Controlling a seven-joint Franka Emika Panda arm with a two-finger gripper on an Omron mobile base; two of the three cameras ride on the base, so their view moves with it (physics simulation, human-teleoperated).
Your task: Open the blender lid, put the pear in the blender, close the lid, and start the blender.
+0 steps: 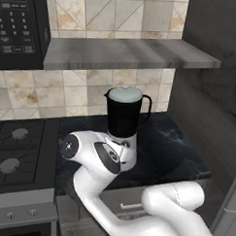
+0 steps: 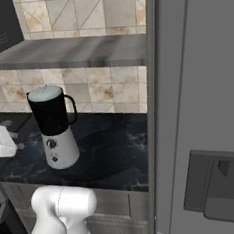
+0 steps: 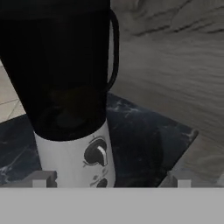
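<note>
Your pincer [image 3: 111, 181] stood wide open and empty, just before the blender [image 1: 122, 125] base with its knob. The blender sat mid-counter [image 1: 177, 151], the blender lid [image 1: 125, 94] on its jar. Lid closed; by my judgement, only starting remained.

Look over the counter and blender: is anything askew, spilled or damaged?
Nothing stands out. The blender stands upright on the dark counter, the blender lid sits squarely on the jar, and no spill shows.
</note>
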